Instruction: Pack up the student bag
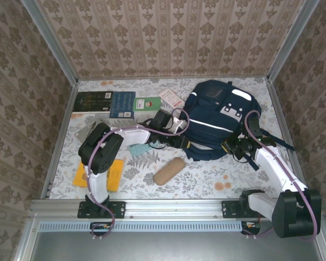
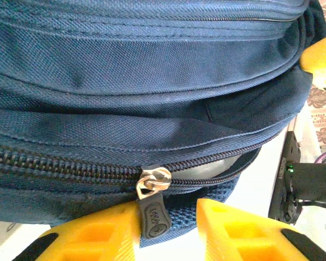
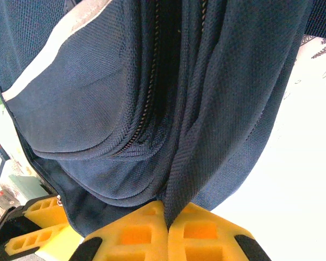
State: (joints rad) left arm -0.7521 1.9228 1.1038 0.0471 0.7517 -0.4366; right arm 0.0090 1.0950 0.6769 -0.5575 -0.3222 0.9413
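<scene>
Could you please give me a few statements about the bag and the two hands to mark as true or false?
1. The right hand is shut on a fold of the student bag. True.
2. The left hand is clamped tight on the zip pull. False: the hand stands open, with the pull hanging in the gap.
3. The tan pouch sits inside the bag. False: it lies on the table, nearer the arms than the bag.
4. The zip is parted on one side of the slider. True.
</scene>
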